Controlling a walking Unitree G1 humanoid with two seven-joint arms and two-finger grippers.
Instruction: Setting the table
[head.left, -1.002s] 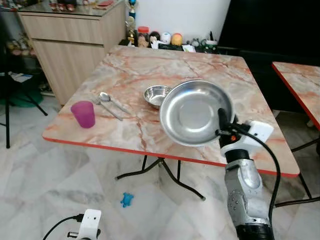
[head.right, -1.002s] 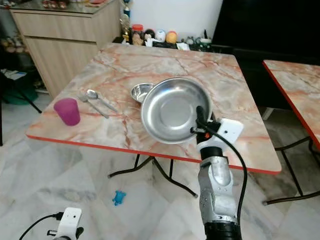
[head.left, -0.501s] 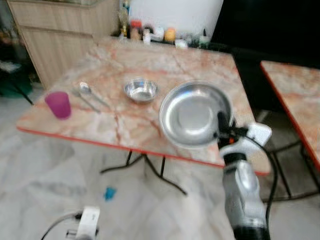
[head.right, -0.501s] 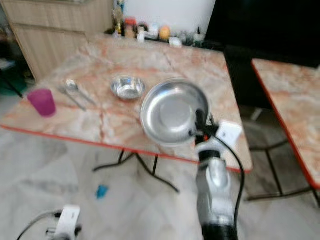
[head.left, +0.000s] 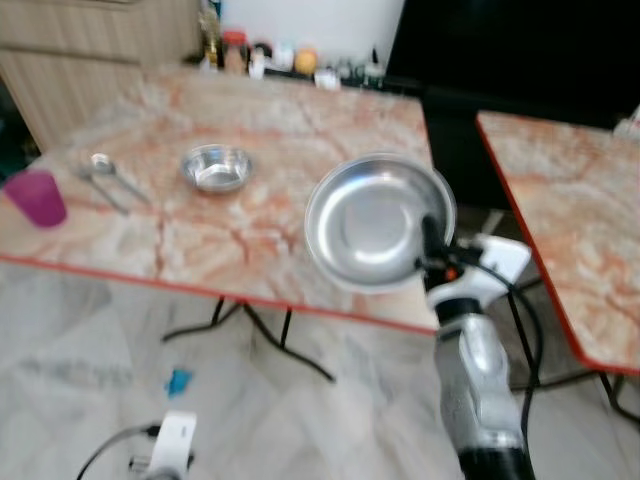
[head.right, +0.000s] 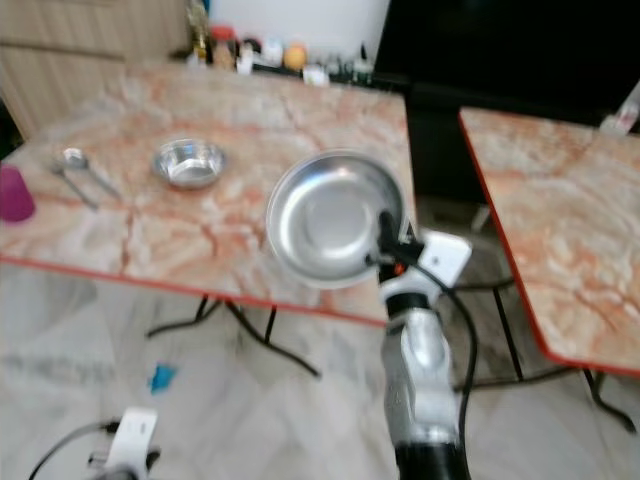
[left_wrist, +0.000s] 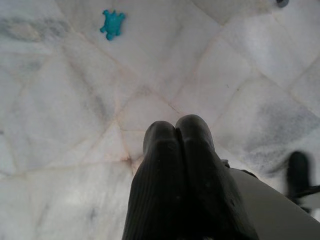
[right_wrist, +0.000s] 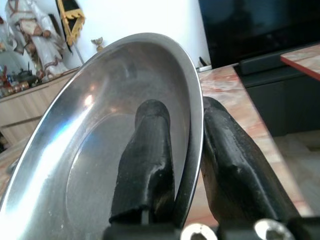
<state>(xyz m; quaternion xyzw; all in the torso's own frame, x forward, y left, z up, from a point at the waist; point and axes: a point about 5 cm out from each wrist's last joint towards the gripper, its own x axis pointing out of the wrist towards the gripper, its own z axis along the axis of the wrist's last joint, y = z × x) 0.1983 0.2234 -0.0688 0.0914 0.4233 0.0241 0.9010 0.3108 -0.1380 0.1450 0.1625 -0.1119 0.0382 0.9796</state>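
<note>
**A:** Start with the biggest thing. Where does the marble table (head.left: 250, 150) sit?

**B:** Ahead and to the robot's left, its red-edged near side facing the robot. A 2nd table (head.left: 560, 210) of the same kind stands apart on the right, with a gap of floor (head.left: 80, 360) between them.

**A:** And the steel plate (head.left: 375, 220)?

**B:** In the air, tilted so its hollow faces the camera, over the near right part of the marble table. The right gripper (right_wrist: 187, 170) pinches its rim: 1 finger inside the dish, 1 behind it, closed tight on the edge. A rim grip suits a plate this wide, since the fingers could not span it.

**A:** What is laid out so far?

**B:** A small steel bowl (head.left: 215, 167) near the middle, a spoon (head.left: 103, 170) with what looks like a 2nd utensil further left, and a purple cup (head.left: 35, 196) at the far left edge. The stretch of table under the plate is bare, but I judge the 2nd table is the likely spot for it.

**A:** The other arm?

**B:** The left gripper (left_wrist: 177, 145) hangs idle over the floor, its 2 fingers pressed together and holding nothing. A little blue toy (left_wrist: 113, 23) lies on the tiles below.
</note>
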